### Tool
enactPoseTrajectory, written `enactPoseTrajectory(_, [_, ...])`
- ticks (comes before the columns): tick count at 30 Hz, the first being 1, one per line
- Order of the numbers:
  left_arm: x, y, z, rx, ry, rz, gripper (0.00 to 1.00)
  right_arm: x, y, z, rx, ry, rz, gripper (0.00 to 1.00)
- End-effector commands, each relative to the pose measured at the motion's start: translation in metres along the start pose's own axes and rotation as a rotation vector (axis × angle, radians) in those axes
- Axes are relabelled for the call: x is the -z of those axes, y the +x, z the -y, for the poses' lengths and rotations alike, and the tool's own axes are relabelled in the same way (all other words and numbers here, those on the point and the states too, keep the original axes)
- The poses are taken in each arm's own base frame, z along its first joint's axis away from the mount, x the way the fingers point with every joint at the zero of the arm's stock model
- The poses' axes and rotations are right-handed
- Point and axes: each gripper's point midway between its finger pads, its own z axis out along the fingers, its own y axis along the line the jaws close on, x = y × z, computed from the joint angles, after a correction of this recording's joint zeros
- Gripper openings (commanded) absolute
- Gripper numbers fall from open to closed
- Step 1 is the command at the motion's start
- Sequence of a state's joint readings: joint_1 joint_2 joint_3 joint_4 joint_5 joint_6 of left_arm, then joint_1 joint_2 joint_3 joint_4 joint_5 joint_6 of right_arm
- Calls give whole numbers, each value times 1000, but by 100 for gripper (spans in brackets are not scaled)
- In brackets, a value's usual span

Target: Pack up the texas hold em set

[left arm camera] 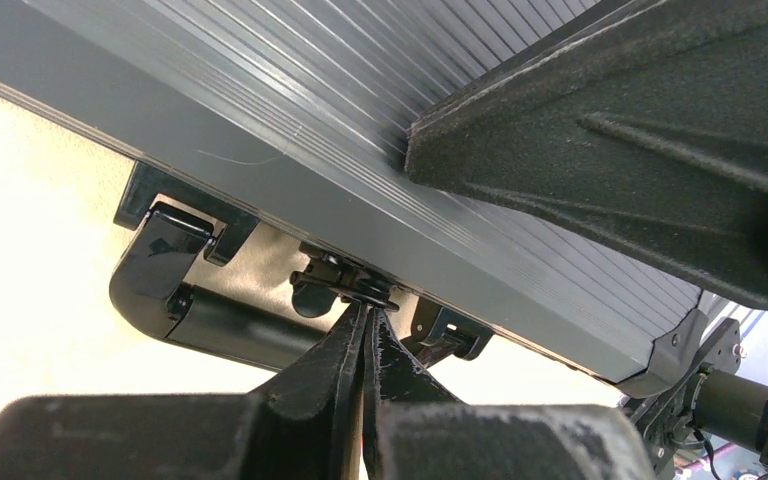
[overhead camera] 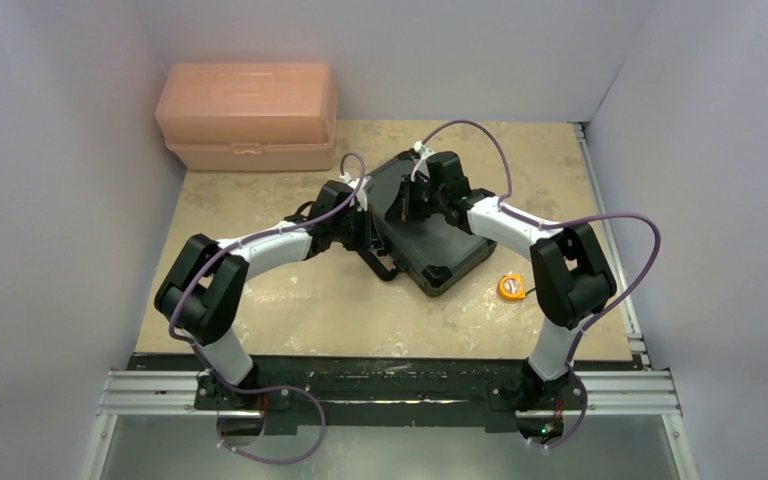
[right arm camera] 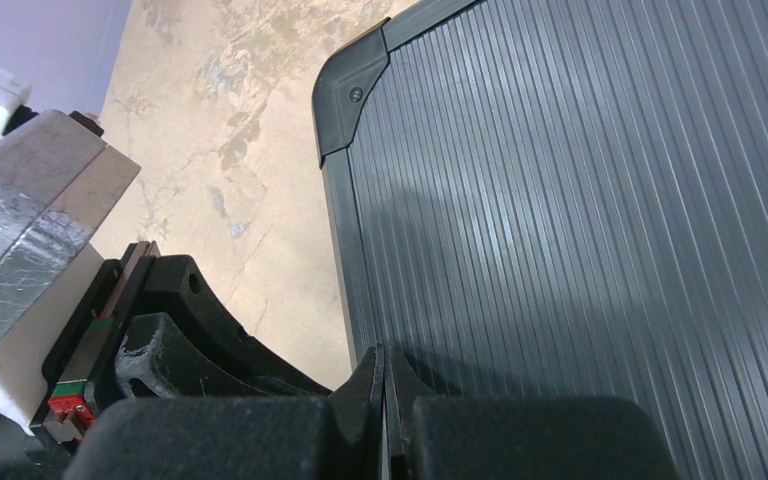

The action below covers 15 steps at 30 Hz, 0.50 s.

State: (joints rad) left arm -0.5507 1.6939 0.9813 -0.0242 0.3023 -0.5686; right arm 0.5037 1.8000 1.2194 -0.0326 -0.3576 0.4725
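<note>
The black ribbed hard case [overhead camera: 442, 250] lies closed on the table, its handle [overhead camera: 378, 266] on the near-left side. Chips, cards, buttons and dice are not visible. My left gripper [overhead camera: 364, 216] is shut, and in the left wrist view its tips [left arm camera: 368, 312] touch the small black latch [left arm camera: 345, 280] on the case's side next to the handle [left arm camera: 190, 305]. My right gripper [overhead camera: 416, 205] is shut and empty, with its tips [right arm camera: 384, 352] resting on the ribbed lid [right arm camera: 580, 220] near the lid's left edge.
A salmon-pink plastic box [overhead camera: 248, 115] stands at the back left against the wall. A small orange tape measure [overhead camera: 511, 286] lies on the table right of the case. White walls close in the left, right and back sides.
</note>
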Motion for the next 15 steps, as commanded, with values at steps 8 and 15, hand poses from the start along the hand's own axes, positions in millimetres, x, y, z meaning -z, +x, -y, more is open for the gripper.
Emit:
enactPoseTrajectory(8, [4, -43, 27, -37, 56, 111, 0, -6, 37, 29, -29, 97, -109, 0])
enactPoseTrajectory(15, [4, -54, 31, -50, 56, 126, 0, -6, 38, 29, -30, 96, -112, 0])
